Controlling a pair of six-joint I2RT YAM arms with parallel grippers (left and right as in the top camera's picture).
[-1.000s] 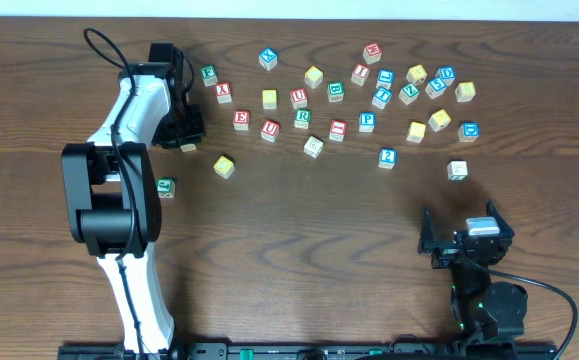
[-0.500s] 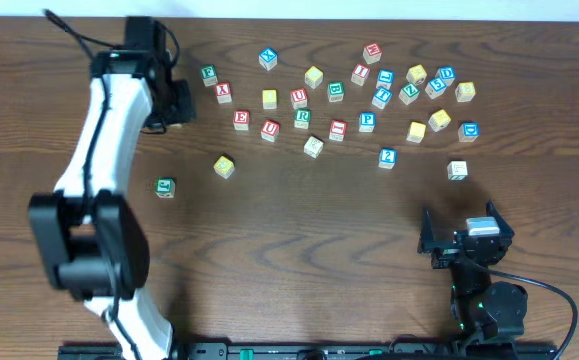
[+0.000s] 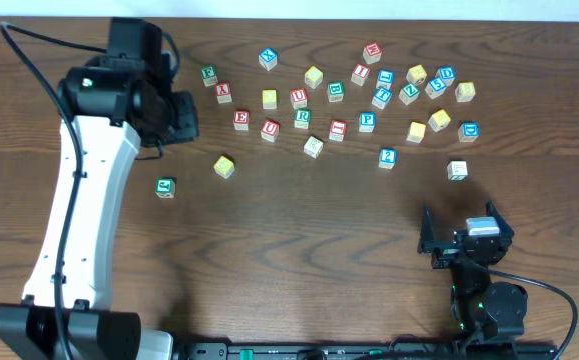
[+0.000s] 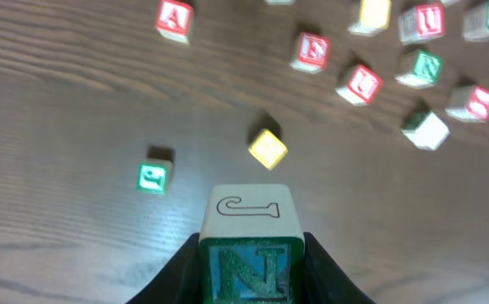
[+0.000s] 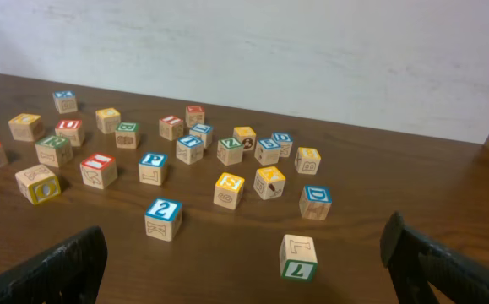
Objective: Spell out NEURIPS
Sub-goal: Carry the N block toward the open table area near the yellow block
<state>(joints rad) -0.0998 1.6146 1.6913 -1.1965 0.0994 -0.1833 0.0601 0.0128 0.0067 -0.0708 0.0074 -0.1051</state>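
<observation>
The left fingers (image 4: 183,277) are clamping a wooden cube with a green N (image 4: 250,263), one dark finger pressing on each side of it. The N face is pointing toward the wrist camera, and the face above it is showing an outlined J. The cube is hanging clear of the brown surface (image 3: 299,250), over its far left part, where the white left arm (image 3: 79,200) is reaching out from the near edge. From overhead the held cube is hiding under the wrist.

Under the held cube, a yellow cube (image 4: 268,149) and a green-faced cube (image 4: 152,178) are lying apart from each other, nearer than the main scatter.

The other letters are sitting in a loose row across the far middle. The red E (image 3: 241,119) is lying with the red U (image 3: 270,130) just to its right. The green R (image 3: 302,118) is next, and the blue P (image 3: 367,121) is further right. A red A (image 3: 223,91) is lying just beyond the E. More cubes are crowding the far right, their letters too small to read, so I cannot tell which one is carrying the I.

The right fingers (image 5: 67,266) are standing spread wide with nothing between them, low at the near right. A blue 2 cube (image 5: 163,218) and a pale cube with a green side (image 5: 298,256) are sitting closest in front of them.
</observation>
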